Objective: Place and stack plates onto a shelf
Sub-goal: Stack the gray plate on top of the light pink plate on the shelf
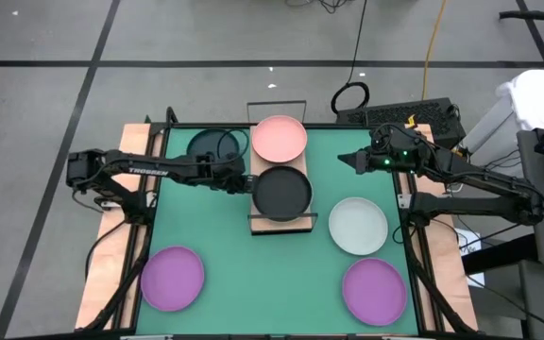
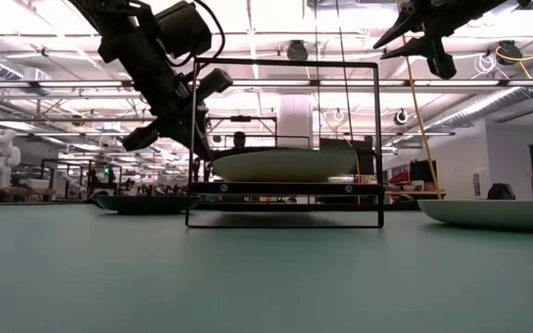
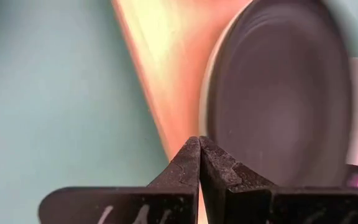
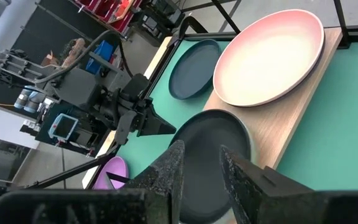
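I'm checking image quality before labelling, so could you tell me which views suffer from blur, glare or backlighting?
Left wrist view: the dark grey plate and the shelf are blurred, with only the shut left gripper sharp. Low view: bright ceiling lights leave both arms and the shelf frame as silhouettes. High view: evenly lit. Right wrist view: the pink plate looks washed out at its centre.

You have 1 pink plate [image 1: 280, 138] and 1 dark grey plate [image 1: 281, 193] flat on the shelf [image 1: 256, 223]; another grey plate [image 1: 212, 145], 1 whitish plate [image 1: 358, 226] and 2 purple plates [image 1: 172, 278] lie on the table.
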You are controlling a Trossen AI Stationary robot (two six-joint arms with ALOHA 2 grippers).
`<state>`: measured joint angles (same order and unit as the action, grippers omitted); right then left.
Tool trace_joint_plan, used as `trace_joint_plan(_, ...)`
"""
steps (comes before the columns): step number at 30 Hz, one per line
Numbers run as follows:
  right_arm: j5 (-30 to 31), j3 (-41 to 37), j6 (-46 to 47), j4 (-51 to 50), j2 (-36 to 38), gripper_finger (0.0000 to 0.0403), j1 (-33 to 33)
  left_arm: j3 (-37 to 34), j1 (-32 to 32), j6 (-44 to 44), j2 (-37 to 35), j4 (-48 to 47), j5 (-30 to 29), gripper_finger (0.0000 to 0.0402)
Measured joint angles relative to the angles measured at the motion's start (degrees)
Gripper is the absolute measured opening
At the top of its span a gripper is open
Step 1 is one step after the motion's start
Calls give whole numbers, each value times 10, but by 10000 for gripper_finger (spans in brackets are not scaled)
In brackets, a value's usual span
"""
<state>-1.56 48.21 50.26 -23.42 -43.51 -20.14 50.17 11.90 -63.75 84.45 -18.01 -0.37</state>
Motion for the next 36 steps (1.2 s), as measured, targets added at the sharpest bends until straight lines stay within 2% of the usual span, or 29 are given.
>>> trace_joint_plan(14, -5, 0, 0, 0, 0, 89, 0, 0, 2, 0, -14, -22, -11, 1)
trace_joint_plan(23, -45, 0, 15, -36, 0, 89, 0, 0, -26, 8, -70, -154, -6, 1)
trace_joint_plan(29, -29, 0, 49, -113, 0, 89, 0, 0, -63, -7, -85, -200, 2, 1)
trace_joint_plan(36, -14, 0, 79, -278, -8, 89, 0, 0, -125, -80, -84, -192, 4, 1)
